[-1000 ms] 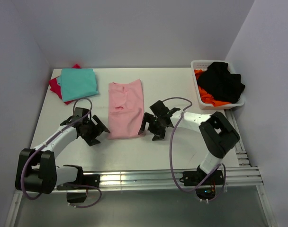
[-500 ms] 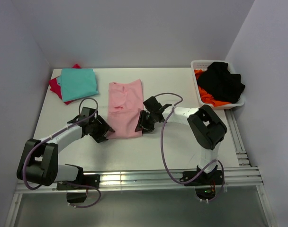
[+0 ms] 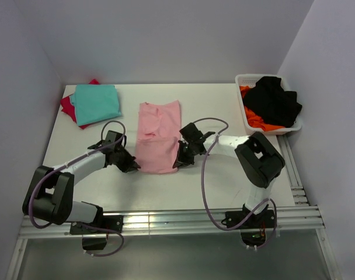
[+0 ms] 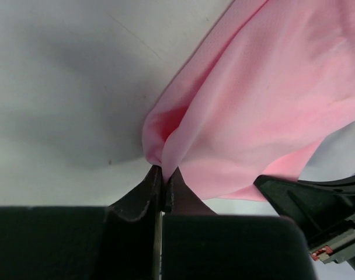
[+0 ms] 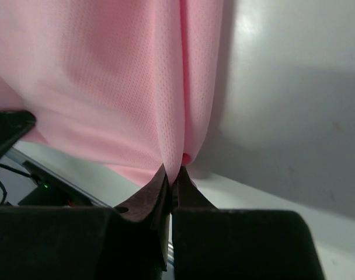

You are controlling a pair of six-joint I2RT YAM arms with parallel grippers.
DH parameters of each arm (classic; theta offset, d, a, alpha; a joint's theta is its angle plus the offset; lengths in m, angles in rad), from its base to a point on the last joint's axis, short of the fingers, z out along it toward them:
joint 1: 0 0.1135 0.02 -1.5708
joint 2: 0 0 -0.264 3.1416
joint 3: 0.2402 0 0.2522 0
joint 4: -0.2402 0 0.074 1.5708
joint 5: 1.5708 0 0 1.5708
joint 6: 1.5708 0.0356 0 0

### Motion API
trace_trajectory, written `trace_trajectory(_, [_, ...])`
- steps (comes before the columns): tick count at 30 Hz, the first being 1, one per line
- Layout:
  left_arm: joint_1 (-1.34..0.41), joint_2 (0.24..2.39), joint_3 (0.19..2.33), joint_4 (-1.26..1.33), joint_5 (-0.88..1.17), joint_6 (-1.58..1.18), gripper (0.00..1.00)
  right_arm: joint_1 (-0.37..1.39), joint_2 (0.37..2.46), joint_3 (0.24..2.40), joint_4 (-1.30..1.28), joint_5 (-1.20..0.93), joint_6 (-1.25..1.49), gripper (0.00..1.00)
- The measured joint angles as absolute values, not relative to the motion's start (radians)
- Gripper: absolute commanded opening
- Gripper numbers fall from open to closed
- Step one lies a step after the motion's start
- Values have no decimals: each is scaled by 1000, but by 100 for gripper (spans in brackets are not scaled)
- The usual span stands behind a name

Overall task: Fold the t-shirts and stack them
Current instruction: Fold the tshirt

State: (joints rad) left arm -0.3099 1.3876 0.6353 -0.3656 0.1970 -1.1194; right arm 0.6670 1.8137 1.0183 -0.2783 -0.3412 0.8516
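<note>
- The light pink t-shirt (image 3: 158, 137), a fine mesh-like knit, is spread mid-way across the white table (image 3: 218, 186), with its near hem gathered into soft folds.
- The near-left corner is pinched by the left gripper (image 3: 133, 165) and the near-right corner by the right gripper (image 3: 178, 162); both arms are stretched low and inward.
- The pinched cloth is seen in the wrist views and from above. The teal t-shirt (image 3: 96, 103), folded over the red t-shirt (image 3: 66, 107) at far left, is seen only from above.

The left arm (image 3: 84, 164) and right arm (image 3: 227, 142) are white tubes with bulky black joints and purple cables (image 3: 203, 186). The left hand (image 4: 163, 175) and right hand (image 5: 175, 175) are matte black.
</note>
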Motion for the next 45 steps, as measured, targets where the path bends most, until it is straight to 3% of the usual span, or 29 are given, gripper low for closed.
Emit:
trace_trajectory(9, [-395,1091,639,-569,195,-1123,0,681,1456,781,-302,-355,897,0])
trace_trajectory(17, [-410,799,653,-808,224,-1158,0,731,1131,727,-412,-355,977,0])
trace_trajectory(32, [-417,972,954,-987,258,-1140,0,735,1018,731,-546,-370,1042,0])
trace_trajectory(45, [-421,879,910,-1088,354,-1141,0,757,807,592,-567,-448,1172,0])
